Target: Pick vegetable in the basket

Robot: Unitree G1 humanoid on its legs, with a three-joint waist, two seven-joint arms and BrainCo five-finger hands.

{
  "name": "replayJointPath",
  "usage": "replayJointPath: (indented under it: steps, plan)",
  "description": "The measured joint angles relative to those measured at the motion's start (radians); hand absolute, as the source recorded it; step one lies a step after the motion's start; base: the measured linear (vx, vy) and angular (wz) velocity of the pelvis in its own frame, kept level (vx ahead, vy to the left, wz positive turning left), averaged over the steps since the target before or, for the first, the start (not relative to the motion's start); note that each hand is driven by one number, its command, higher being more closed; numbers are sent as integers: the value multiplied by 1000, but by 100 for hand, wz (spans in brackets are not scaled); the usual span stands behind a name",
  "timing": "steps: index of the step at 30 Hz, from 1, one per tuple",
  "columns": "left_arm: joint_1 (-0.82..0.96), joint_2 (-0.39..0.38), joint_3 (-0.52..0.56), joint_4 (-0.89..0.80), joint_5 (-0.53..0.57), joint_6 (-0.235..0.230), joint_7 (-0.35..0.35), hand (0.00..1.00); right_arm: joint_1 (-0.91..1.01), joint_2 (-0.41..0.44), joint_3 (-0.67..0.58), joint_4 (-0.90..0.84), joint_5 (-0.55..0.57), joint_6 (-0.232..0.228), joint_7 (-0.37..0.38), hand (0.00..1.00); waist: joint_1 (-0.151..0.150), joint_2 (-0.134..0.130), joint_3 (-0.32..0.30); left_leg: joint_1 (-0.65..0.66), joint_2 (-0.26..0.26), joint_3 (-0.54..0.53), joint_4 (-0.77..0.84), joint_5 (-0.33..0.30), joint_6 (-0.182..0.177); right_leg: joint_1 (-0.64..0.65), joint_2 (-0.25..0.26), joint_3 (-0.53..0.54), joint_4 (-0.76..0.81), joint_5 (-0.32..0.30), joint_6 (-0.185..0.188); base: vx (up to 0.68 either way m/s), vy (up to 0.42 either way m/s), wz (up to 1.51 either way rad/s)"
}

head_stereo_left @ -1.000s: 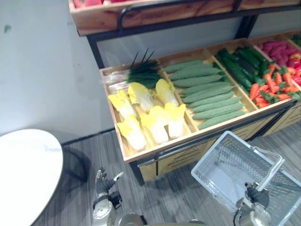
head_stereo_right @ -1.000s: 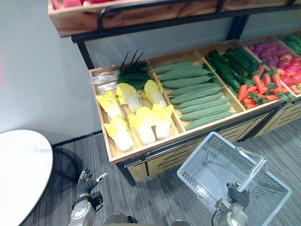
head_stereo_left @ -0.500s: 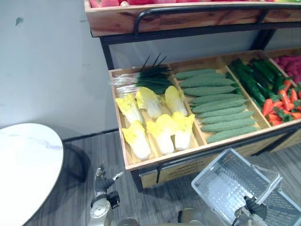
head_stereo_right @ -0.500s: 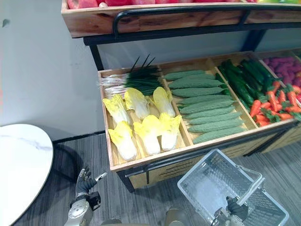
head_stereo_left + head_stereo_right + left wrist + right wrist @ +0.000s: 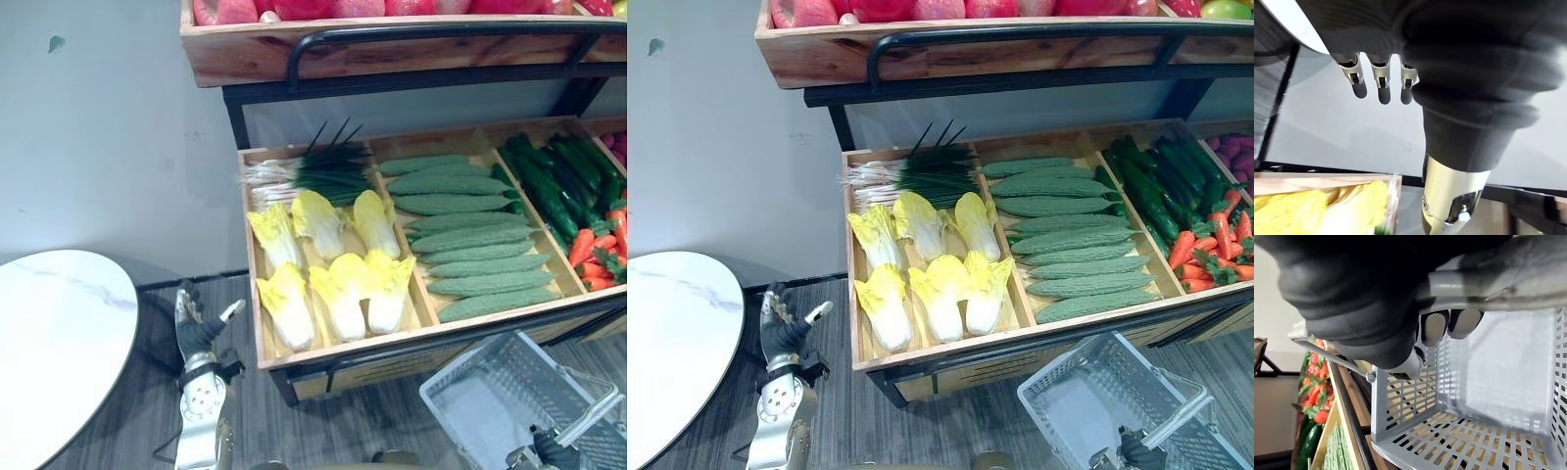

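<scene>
Left hand [image 5: 199, 336] hangs open; right hand [image 5: 558, 453] grips the empty basket [image 5: 468, 364] by its handle [image 5: 1498, 281]. The left should clear the crate [image 5: 343, 351] front edge, then close on a napa cabbage [image 5: 338, 294].

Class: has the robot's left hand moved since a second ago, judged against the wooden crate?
Yes. The left hand has come up: earlier it lay below the wooden crate's front left corner, now it is about level with it.
</scene>
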State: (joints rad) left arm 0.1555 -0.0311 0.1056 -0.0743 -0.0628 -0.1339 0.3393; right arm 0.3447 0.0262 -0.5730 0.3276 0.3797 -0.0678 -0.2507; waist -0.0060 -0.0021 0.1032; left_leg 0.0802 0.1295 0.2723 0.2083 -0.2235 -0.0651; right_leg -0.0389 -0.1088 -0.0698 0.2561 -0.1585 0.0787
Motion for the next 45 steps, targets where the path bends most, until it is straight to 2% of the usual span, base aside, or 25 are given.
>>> replayJointPath:
  steps: [5, 11, 13, 16, 20, 21, 26, 27, 28, 29, 34, 35, 36, 37, 38, 39, 41, 45]
  plan:
    - [-146, 55, -85, 14, 119, 8, 19, 0, -7, 0, 24, 4, -8, 0, 19, 100, -10, -1, -3, -2, -20, -3, -63, 54, 6, -2, 1, 9, -57, 41, -4, -88, 10, 1]
    - [-321, 79, -184, 264, 183, 34, 10, 0, -69, -15, 58, 91, -30, 4, 59, 100, -42, 4, -6, -6, -30, 6, -127, 109, 6, -41, 17, 36, -89, 88, -16, -85, -9, -13]
    - [-373, 84, -225, 361, 195, 46, 2, 0, -84, -15, 79, 100, -35, 7, 61, 100, -64, 4, -6, -11, -30, 13, -143, 123, 6, -54, 24, 48, -102, 107, -19, -105, -22, -16]
    - [-426, 89, -229, 470, 204, 59, -12, 0, -115, -22, 81, 122, -39, 7, 61, 100, -91, 5, -6, -11, -30, 28, -166, 137, 4, -64, 32, 67, -132, 137, -22, -68, -3, -23]
    - [-498, 95, -230, 618, 246, 91, -12, 0, -126, -36, 80, 130, -38, 7, 58, 100, -103, 8, 0, -14, -33, 44, -174, 142, 3, -73, 38, 91, -161, 165, -22, -62, 1, -23]
    - [-502, 98, -229, 639, 262, 97, -10, 0, -132, -38, 80, 130, -38, 7, 58, 100, -117, 7, 7, -14, -34, 52, -174, 142, 3, -74, 39, 100, -172, 173, -21, -43, 12, -19]
    - [-591, 97, -216, 775, 329, 131, -7, 0, -168, -45, 79, 130, -38, 7, 54, 100, -129, 2, 57, -42, -46, 87, -173, 142, 4, -116, 35, 151, -187, 207, -11, -54, 20, -26]
    - [-629, 96, -203, 817, 365, 148, 3, 100, -191, -45, 79, 130, -38, 7, 53, 100, -138, -3, 80, -51, -49, 96, -168, 142, 4, -129, 35, 165, -187, 215, -10, -49, 12, -24]
    - [-657, 98, -196, 838, 392, 163, 18, 100, -200, -46, 80, 130, -37, 7, 51, 100, -146, -6, 93, -60, -51, 99, -165, 142, 6, -141, 33, 169, -185, 217, -8, -7, 108, -44]
    - [-810, 132, -184, 868, 449, 154, 37, 100, -212, -57, 120, 86, -36, -1, 39, 100, -146, -15, 199, -102, -78, 93, -135, 121, 34, -190, 12, 208, -169, 223, 12, 14, 102, -29]
    - [-810, 133, -184, 868, 449, 149, 37, 100, -212, -57, 121, 86, -36, -1, 39, 100, -147, -16, 201, -103, -78, 92, -135, 120, 35, -190, 9, 208, -169, 222, 14, 7, 20, -5]
    - [-800, 134, -182, 830, 448, 163, 32, 100, -211, -56, 121, 82, -36, -1, 39, 100, -143, -13, 200, -104, -77, 85, -136, 120, 35, -189, 7, 205, -170, 220, 17, 11, -8, 10]
    - [-742, 137, -179, 701, 435, 180, 32, 100, -203, -52, 122, 63, -36, -1, 38, 100, -148, -9, 198, -99, -76, 79, -141, 117, 35, -183, 5, 199, -169, 210, 29, 36, -9, 9]
    - [-687, 135, -177, 598, 419, 177, 41, 100, -192, -48, 121, 49, -36, -1, 38, 100, -148, -7, 201, -88, -77, 77, -145, 112, 34, -173, 6, 199, -171, 205, 31, 54, -3, 11]
    - [-584, 111, -181, 433, 381, 141, 65, 100, -170, -44, 115, 41, -37, -3, 39, 100, -147, -5, 205, -48, -77, 66, -159, 110, 34, -135, 8, 190, -173, 195, 31, 128, 28, 18]
    - [-525, 83, -182, 346, 353, 107, 84, 100, -146, -42, 105, 41, -37, -7, 39, 100, -143, -1, 202, -17, -79, 51, -161, 106, 30, -98, 9, 176, -173, 184, 31, 117, 39, 23]
    - [-515, 74, -176, 300, 329, 76, 115, 100, -138, -41, 102, 41, -37, -20, 39, 100, -132, 1, 186, -12, -80, 34, -160, 105, 29, -88, 4, 176, -171, 179, 32, 80, 29, 18]
    - [-505, 74, -163, 257, 297, 65, 122, 100, -149, -33, 102, 41, -37, -34, 41, 100, -117, 1, 176, -15, -87, 26, -159, 105, 29, -88, 1, 176, -172, 179, 33, 12, 2, 3]
